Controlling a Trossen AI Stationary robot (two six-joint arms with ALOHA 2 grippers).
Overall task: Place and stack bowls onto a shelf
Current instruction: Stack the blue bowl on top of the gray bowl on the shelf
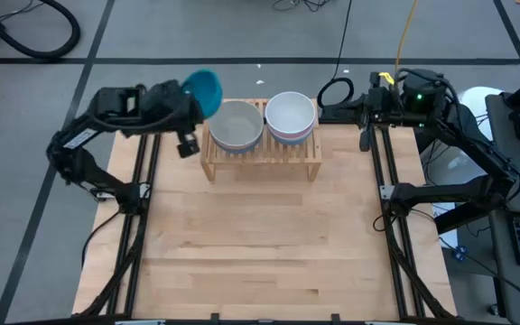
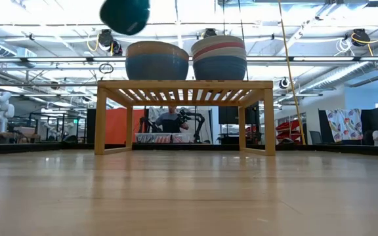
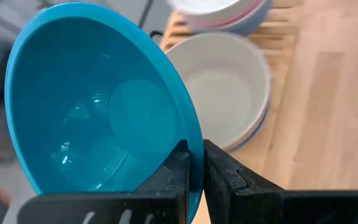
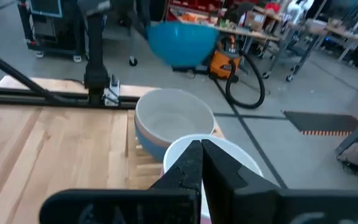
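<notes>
Teal bowl (image 1: pixel 204 90) tilted, rim clamped in left gripper (image 3: pixel 194 167), raised just off the shelf's (image 1: pixel 262 158) left end. Right gripper (image 4: pixel 199 163), fingers together, waits at table's far right corner.

The shelf (image 1: pixel 262 164), a low light-wood rack with a slatted top and short legs, carries 2 stacks of bowls side by side. The stack on the shelf's left part (image 1: pixel 236 125) shows a white bowl on top with light blue beneath it. The stack on its right part (image 1: pixel 291 116) shows a white bowl above pink and blue ones. A teal-blue bowl (image 1: pixel 203 91) is tilted in the air, just beyond the shelf's left end, higher than both stacks, pinched at its rim.
</notes>
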